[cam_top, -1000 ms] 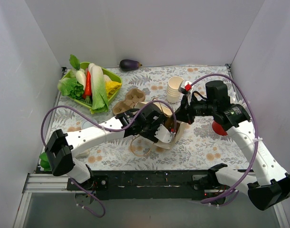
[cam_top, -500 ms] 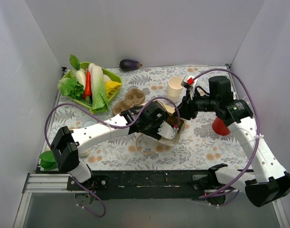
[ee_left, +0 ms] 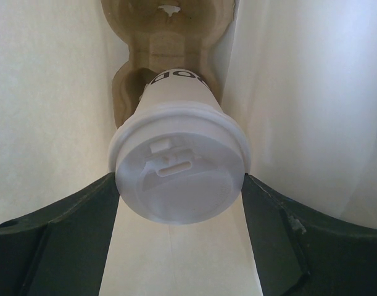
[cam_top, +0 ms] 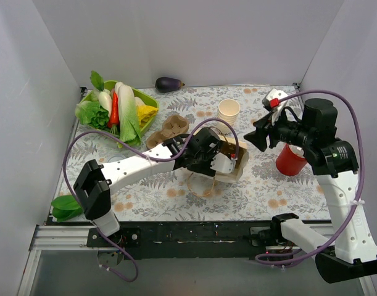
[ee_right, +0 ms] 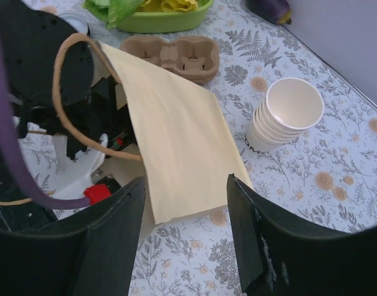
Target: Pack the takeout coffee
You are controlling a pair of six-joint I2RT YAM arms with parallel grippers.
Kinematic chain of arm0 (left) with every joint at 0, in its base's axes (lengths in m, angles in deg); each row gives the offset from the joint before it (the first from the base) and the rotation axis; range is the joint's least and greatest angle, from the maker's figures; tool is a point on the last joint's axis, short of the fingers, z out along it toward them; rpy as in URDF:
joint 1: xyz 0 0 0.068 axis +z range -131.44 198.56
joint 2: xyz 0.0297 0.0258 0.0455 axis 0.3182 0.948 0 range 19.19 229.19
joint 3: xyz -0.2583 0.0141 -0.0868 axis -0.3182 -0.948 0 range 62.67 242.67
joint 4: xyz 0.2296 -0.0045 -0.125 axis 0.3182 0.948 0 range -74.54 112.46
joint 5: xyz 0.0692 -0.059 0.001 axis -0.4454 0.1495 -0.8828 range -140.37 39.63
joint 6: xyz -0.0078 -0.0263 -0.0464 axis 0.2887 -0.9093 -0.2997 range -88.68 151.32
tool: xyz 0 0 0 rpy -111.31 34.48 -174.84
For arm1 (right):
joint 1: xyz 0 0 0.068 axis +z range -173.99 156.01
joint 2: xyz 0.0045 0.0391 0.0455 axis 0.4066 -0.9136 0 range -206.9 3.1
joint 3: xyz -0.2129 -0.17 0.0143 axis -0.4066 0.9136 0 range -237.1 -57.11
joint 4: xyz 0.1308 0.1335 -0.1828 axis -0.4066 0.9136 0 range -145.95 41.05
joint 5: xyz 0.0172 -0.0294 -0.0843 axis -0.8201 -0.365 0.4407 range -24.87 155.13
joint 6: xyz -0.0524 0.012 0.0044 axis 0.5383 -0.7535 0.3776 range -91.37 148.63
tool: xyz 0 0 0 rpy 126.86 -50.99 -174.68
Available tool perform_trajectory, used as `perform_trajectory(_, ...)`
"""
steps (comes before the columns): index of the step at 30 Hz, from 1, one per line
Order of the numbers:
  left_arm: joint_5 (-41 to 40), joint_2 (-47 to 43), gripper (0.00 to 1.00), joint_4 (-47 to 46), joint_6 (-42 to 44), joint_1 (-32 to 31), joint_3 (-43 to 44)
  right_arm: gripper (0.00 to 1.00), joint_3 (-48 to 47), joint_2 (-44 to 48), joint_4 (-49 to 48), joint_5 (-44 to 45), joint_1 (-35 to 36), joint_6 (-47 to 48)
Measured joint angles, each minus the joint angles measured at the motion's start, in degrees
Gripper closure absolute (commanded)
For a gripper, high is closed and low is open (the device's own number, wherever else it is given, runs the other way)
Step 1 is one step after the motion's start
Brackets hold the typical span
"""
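Note:
Seen from the left wrist, the takeout coffee (ee_left: 176, 102) is a cream cup with dark print and a white lid. It sits inside the tan paper bag (cam_top: 233, 163), its base in a brown cardboard carrier (ee_left: 166, 37). My left gripper (ee_left: 178, 180) reaches into the bag, and its two dark fingers press the lid's rim from either side. My right gripper (cam_top: 255, 140) hangs open to the right of the bag with nothing between its fingers (ee_right: 271, 246). From the top view the coffee is hidden by the bag and the left wrist.
A stack of lidless cream cups (cam_top: 228, 111) stands behind the bag, and a red cup (cam_top: 291, 160) sits under the right arm. A second cardboard carrier (cam_top: 168, 129), a green tray of vegetables (cam_top: 117, 114) and an eggplant (cam_top: 168, 83) are at the back left. White walls enclose the table.
My right gripper opened, let go of the bag's edge and drew back to the right. The left gripper barely moved and stayed in the bag.

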Motion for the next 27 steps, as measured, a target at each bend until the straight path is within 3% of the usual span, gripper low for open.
perform_trajectory(14, -1.8, 4.1, 1.00, 4.5, -2.1, 0.2, 5.8, 0.54, 6.3, 7.9, 11.0, -9.0, 0.0, 21.1)
perform_trajectory(22, -3.7, 4.3, 1.00, 3.7, -4.0, 0.2, 5.8, 0.55, 6.8, 12.2, 24.5, -12.9, 0.0, 41.4)
perform_trajectory(27, -4.9, 5.5, 1.00, 2.5, -5.1, 0.2, 6.4, 0.51, 6.8, 12.2, 28.7, -16.0, 0.0, 48.3)
